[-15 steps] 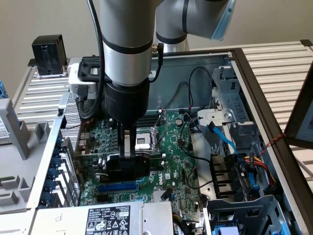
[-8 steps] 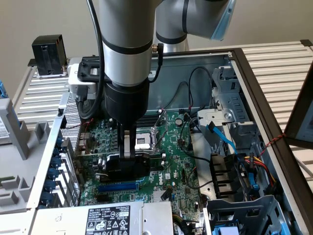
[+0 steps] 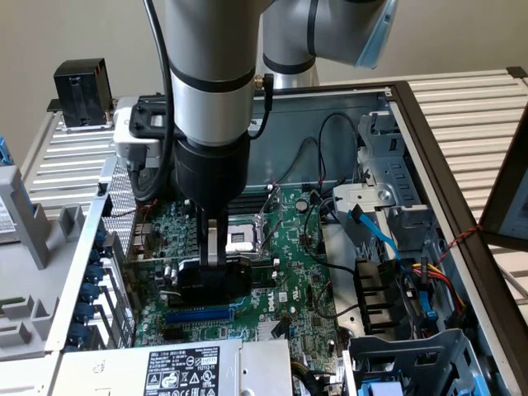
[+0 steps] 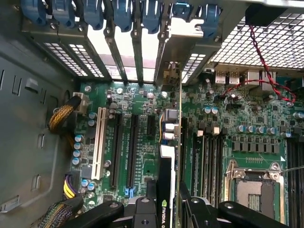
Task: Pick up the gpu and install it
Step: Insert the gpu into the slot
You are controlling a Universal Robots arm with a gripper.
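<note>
The gpu (image 3: 206, 280) hangs upright just over the large green motherboard (image 3: 297, 272) inside the open computer case, its black fan shroud facing the camera. My gripper (image 3: 216, 262) reaches straight down and is shut on its top edge. In the wrist view the gpu (image 4: 165, 183) is edge-on between my fingers (image 4: 142, 211). Its silver end bracket (image 4: 172, 52) reaches the rear slot openings of the case. The card's lower edge lines up with a slot on the motherboard (image 4: 123, 109). I cannot tell whether it is seated.
Two long black slots (image 4: 124, 147) and a white slot (image 4: 99, 142) lie beside the card. Memory slots (image 4: 204, 161) and the CPU socket (image 4: 254, 190) sit on its other side. A power supply (image 3: 181, 367) is at the front; a drive cage (image 3: 412, 363) and cables (image 3: 412, 280) fill the exterior view's right.
</note>
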